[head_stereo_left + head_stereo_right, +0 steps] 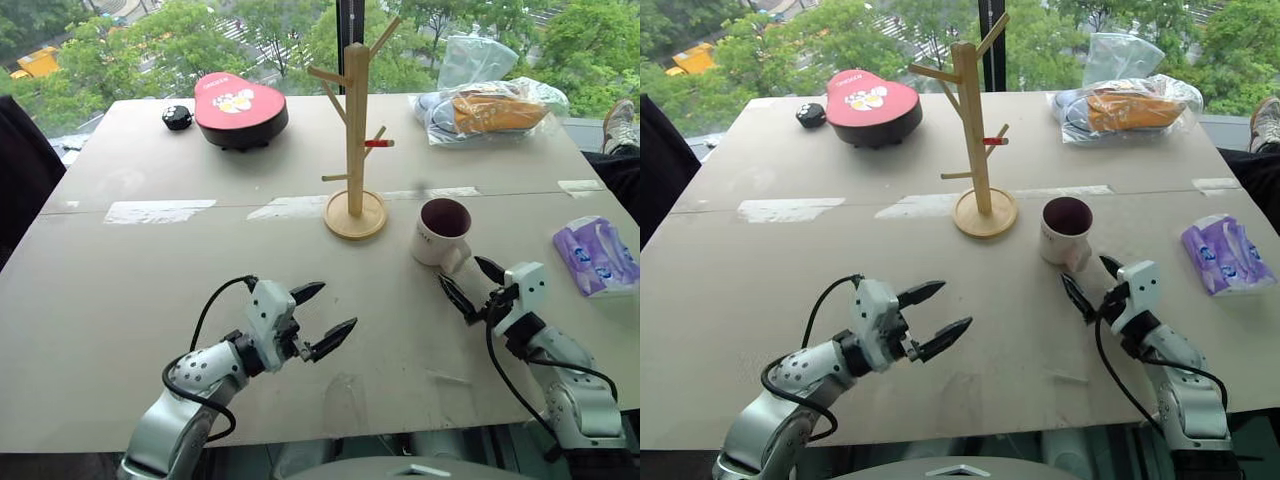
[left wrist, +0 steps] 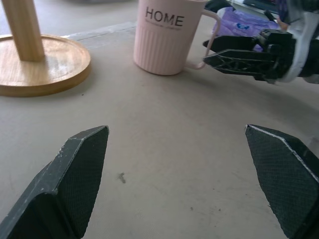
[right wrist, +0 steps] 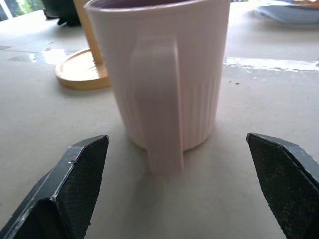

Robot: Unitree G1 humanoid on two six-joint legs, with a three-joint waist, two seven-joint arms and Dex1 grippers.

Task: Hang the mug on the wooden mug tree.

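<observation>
The mug (image 1: pixel 443 231) stands upright on the counter (image 1: pixel 150 290), just to the right of the wooden mug tree (image 1: pixel 354 140) and clear of its round base, with its white handle (image 3: pixel 162 104) turned toward the robot's right side. That handle is what the coming move turns on: in the right wrist view it sits dead centre between the two black fingers, edge-on, a vertical strap whose long axis runs up and down the mug's wall. The right claw (image 1: pixel 472 285) lies level and close in front of it, its fingers spread wide apart and holding nothing, one fingertip on each side of the handle's line but not yet touching it. The left claw (image 1: pixel 320 312) is also spread wide and empty, and it hangs over bare counter well apart from the mug, nearer the robot and to the left, so the right arm is plainly the nearer one. My judgement is that a straight push forward would bring the right claw's fingers around the handle, and the tree's pegs then lie up and to the left of the mug.
</observation>
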